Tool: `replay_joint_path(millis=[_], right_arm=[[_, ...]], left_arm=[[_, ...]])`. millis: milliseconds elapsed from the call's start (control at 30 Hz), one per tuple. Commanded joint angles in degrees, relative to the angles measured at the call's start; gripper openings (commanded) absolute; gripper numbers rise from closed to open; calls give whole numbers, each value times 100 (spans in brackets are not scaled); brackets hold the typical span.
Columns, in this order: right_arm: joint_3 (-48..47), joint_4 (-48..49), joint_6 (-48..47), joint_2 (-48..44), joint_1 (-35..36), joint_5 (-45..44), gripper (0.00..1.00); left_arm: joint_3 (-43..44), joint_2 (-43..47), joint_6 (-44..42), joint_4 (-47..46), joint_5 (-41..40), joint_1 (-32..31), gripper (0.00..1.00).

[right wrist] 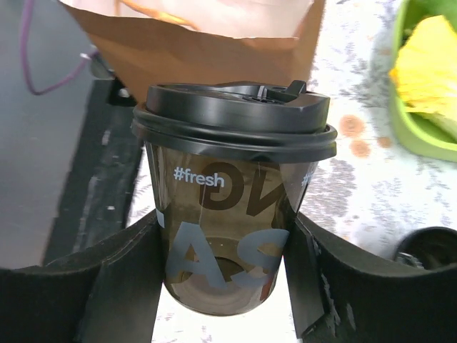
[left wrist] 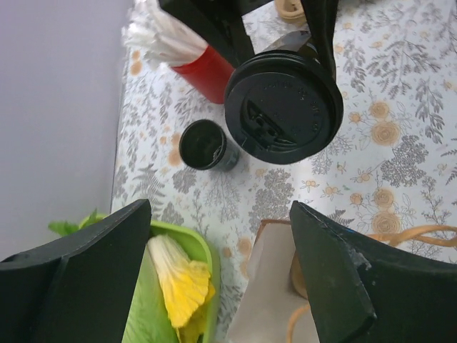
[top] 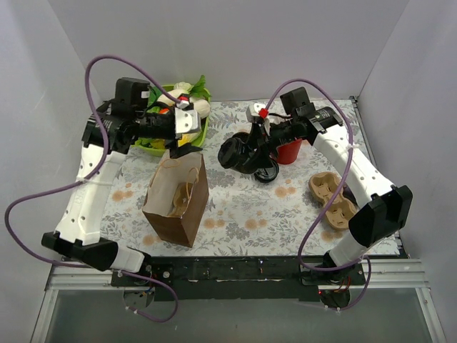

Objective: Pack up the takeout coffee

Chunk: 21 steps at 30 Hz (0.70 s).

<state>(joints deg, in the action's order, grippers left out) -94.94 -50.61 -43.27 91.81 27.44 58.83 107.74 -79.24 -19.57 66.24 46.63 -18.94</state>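
The takeout coffee [top: 231, 153] is a clear, brownish cup with a round black sip lid. My right gripper [top: 246, 151] is shut on its body and holds it above the table, lid tilted towards the left. In the right wrist view the cup [right wrist: 227, 207] sits between both fingers [right wrist: 121, 279], and its lid [right wrist: 233, 118] is on. The left wrist view shows the lid [left wrist: 283, 107] face on. My left gripper [top: 178, 143] is open and empty over the far edge of the open brown paper bag [top: 177, 199]. The bag's rim [left wrist: 270, 286] lies below its open fingers [left wrist: 335, 271].
A green bowl of leaves [top: 191, 136] stands behind the bag. A small open black cup [top: 266, 172] sits on the table right of the coffee. A red cup of white sticks [top: 289, 151] is behind it. The tan pulp carrier [top: 333, 201] lies at the right.
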Motion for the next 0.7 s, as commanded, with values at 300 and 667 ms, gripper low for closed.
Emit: replay_joint_path(millis=[300, 667], right_arm=[[-236, -582, 398, 12, -2, 1122, 67], [-789, -1153, -243, 294, 7, 929, 67]], left_arm=[[-51, -197, -1287, 259, 786, -962, 83], [-359, -337, -1048, 284, 733, -1208, 90]])
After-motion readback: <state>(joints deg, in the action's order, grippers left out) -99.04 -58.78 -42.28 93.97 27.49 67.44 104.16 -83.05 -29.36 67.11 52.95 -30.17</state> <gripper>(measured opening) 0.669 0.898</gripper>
